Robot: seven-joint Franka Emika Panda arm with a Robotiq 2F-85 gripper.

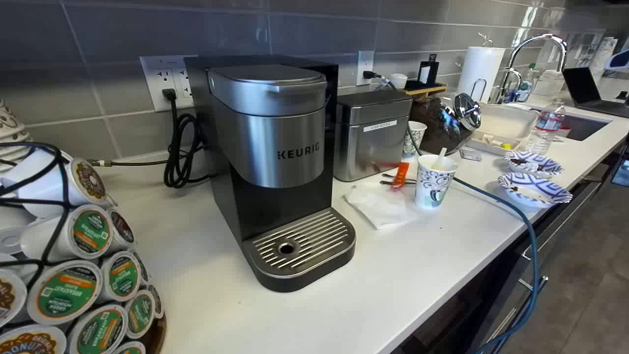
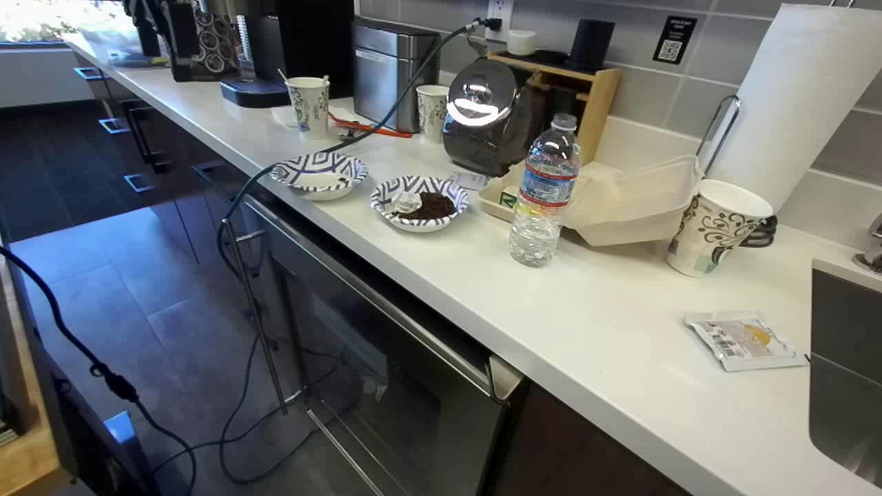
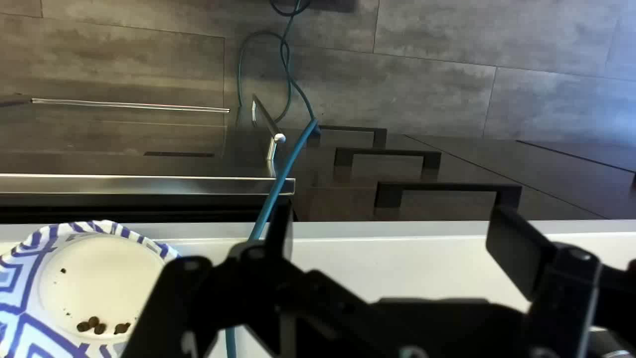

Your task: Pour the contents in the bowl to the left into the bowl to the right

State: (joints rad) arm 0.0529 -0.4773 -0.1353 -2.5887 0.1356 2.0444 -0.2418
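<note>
gray tiled wall (image 1: 324, 29) | white countertop (image 2: 599, 331) | dark cabinets (image 3: 536, 169) | gray floor (image 3: 422, 92) | bright window (image 2: 38, 21)

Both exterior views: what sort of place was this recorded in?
Most likely a kitchen, perhaps an office break room: there is a sink, a Keurig coffee maker and many coffee pods. The pictures don't settle office or home.

In exterior view, around coffee maker (image 1: 277, 147): outlet (image 1: 169, 81) at ten o'clock, paper towels (image 1: 481, 76) at two, cup (image 1: 435, 189) at three, pods (image 1: 64, 290) at eight.
</note>
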